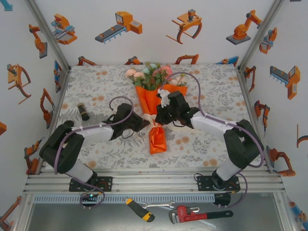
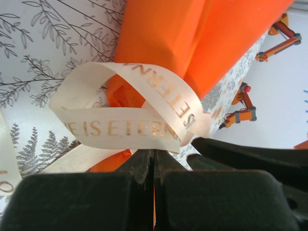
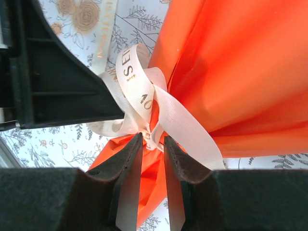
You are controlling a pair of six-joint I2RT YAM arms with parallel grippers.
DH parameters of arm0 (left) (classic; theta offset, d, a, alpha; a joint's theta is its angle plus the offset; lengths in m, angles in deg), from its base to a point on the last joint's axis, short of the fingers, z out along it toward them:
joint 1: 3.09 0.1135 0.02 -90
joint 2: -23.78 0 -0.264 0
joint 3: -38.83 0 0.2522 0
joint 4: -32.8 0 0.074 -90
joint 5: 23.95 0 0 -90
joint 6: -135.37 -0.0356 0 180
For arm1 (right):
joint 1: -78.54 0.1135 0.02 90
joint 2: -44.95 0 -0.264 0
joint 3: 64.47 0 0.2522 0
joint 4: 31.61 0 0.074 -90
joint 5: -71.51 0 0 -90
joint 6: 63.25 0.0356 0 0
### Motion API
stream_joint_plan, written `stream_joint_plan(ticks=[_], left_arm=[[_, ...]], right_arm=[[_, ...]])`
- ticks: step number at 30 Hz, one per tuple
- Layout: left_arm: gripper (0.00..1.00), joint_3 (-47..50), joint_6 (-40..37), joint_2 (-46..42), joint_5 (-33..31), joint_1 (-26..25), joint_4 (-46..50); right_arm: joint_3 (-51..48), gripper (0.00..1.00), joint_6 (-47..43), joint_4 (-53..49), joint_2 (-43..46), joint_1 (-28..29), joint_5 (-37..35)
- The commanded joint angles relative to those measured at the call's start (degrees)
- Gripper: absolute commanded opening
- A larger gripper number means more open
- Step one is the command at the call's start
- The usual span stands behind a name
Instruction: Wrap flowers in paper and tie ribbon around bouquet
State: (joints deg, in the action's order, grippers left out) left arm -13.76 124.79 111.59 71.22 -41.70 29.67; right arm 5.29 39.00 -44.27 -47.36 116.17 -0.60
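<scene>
I see bouquet (image 1: 151,96) lying flat mid-counter (image 1: 192,144). Flowers (image 1: 150,74) at bouquet's far end. Orange paper (image 1: 157,139) tapers to bouquet's near end, toward arm bases. Ribbon (image 2: 120,129) cinched round bouquet's narrow waist, loops standing off paper, gold lettering on it.
I read left jaws, at bouquet's left side, as fully shut, tips pinching ribbon loop.
I read right jaws, at bouquet's right side, as slightly apart, knot strand lying in gap between tips.
Small dark cylinder (image 1: 83,111) well left of bouquet.

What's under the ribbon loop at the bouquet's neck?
Under the ribbon you can see the orange paper, gathered and creased. Whatever it wraps there is hidden; the flowers show at the cone's wide end.
</scene>
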Motion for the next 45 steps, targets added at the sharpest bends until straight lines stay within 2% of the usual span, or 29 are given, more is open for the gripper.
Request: stream_joint_plan(ticks=[1, 4, 7, 10, 14, 25, 28, 37, 42, 45], left_arm=[[0.0, -0.4, 1.5, -1.8, 1.7, -0.1, 2.1], [0.0, -0.7, 3.5, -2.0, 3.8, 0.0, 2.7], [0.0, -0.9, 4.9, -2.6, 4.6, -0.1, 2.6], [0.0, -1.4, 7.4, -2.4, 5.5, -0.1, 1.4], [0.0, -1.7, 13.3, 0.3, 7.8, -0.1, -4.0], [0.0, -0.8, 17.8, 6.6, 7.0, 1.8, -6.3], [0.0, -0.7, 17.9, 6.6, 5.9, 2.7, -3.8], [0.0, -0.3, 21.2, 9.0, 7.4, 3.7, -11.3], [0.0, -1.0, 21.9, 10.4, 8.5, 3.3, -13.7], [0.0, -1.1, 21.8, 10.3, 8.5, 3.0, -13.8]], right_arm=[[3.2, 0.28, -0.4, 0.0, -2.7, 0.0, 1.2], [4.5, 0.25, -0.1, 0.2, -4.7, 0.1, 2.1], [5.0, 0.08, 0.0, 0.5, -4.8, 0.1, 2.4], [4.4, 0.0, 0.0, 1.4, -4.1, 0.1, 3.5], [3.8, 0.0, 0.5, 2.0, -3.3, 0.1, 4.8], [2.5, 0.0, 2.9, 2.5, -1.4, 0.0, 6.8], [1.9, 0.0, 3.2, 3.2, -0.9, 0.0, 7.0], [1.8, 0.0, 5.1, 4.4, -2.2, 0.0, 12.6], [2.4, 0.13, 4.9, 3.7, -2.7, 0.0, 12.6], [2.7, 0.17, 4.1, 2.1, -1.2, -0.3, 10.6]])
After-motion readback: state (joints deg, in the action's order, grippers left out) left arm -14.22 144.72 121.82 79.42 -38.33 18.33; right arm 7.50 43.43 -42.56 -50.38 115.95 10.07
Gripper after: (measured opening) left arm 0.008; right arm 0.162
